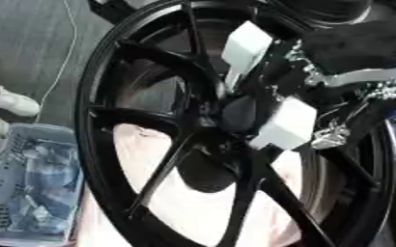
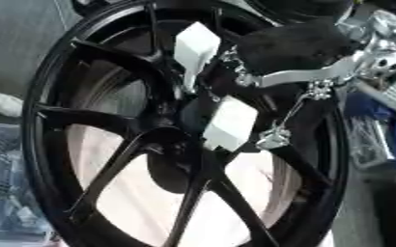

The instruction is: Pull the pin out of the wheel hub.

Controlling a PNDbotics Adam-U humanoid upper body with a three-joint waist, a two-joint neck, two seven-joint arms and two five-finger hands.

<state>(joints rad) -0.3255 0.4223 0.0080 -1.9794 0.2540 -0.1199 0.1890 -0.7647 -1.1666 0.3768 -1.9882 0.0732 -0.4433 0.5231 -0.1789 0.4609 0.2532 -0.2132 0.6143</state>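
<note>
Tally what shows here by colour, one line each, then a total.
Black: 2, the wheel and the right hand.
White: 2, the fingertip pads at the hub.
Pale: 1, the basket at the lower left.
Total: 5.

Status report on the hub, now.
Right hand at the hub, white fingertips either side of its centre; grip unclear. Left hand out of view. Pin not visible. Wheel face up; nothing else blocking the hub.
</note>
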